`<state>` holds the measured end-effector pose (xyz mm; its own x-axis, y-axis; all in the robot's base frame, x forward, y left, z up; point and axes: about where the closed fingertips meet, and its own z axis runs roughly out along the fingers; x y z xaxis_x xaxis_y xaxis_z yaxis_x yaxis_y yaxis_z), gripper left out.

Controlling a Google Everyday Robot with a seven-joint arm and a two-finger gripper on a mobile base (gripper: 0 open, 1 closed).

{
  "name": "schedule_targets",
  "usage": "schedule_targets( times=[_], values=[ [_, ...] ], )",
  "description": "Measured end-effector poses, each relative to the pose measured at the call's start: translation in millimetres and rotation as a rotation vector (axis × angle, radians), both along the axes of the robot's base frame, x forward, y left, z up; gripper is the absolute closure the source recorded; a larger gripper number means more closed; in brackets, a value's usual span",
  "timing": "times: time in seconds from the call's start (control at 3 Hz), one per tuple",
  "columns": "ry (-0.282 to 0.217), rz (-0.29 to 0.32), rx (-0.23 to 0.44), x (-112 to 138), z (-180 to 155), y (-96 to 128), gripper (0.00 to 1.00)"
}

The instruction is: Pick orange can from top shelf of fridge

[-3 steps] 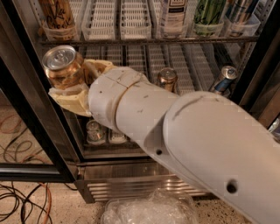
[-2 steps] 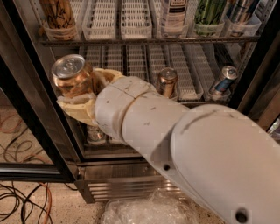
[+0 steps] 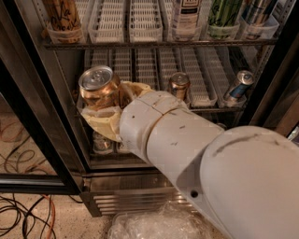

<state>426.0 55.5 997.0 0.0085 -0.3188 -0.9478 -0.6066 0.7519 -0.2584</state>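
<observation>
My gripper [image 3: 103,103] is shut on the orange can [image 3: 97,87], an amber can with a silver pull-tab lid. Its cream fingers [image 3: 103,122] wrap the can's lower body. I hold the can tilted, in front of the left end of the fridge's [image 3: 42,116] second rack. The top shelf [image 3: 154,44] is the rack above, with white slotted lanes and clear end stops. A second amber can with dark script [image 3: 61,14] stands at its left end. My white arm [image 3: 196,154] fills the lower right.
A short copper-brown can [image 3: 179,84] and a leaning blue-and-silver can [image 3: 238,85] sit on the second rack. Bottles and cans [image 3: 224,14] line the top rack's right side. The black door frame [image 3: 32,140] is at left. Cables [image 3: 23,214] and a plastic bag [image 3: 159,226] lie on the floor.
My gripper has carried the orange can to the right and downward, outward from the rack. The arm now covers more of the view.
</observation>
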Motion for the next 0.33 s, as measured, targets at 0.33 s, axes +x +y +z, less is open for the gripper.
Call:
schedule_targets(
  times=[0.33],
  values=[
    [0.0, 0.0, 0.0, 0.0, 0.0, 0.0, 1.0]
  ],
)
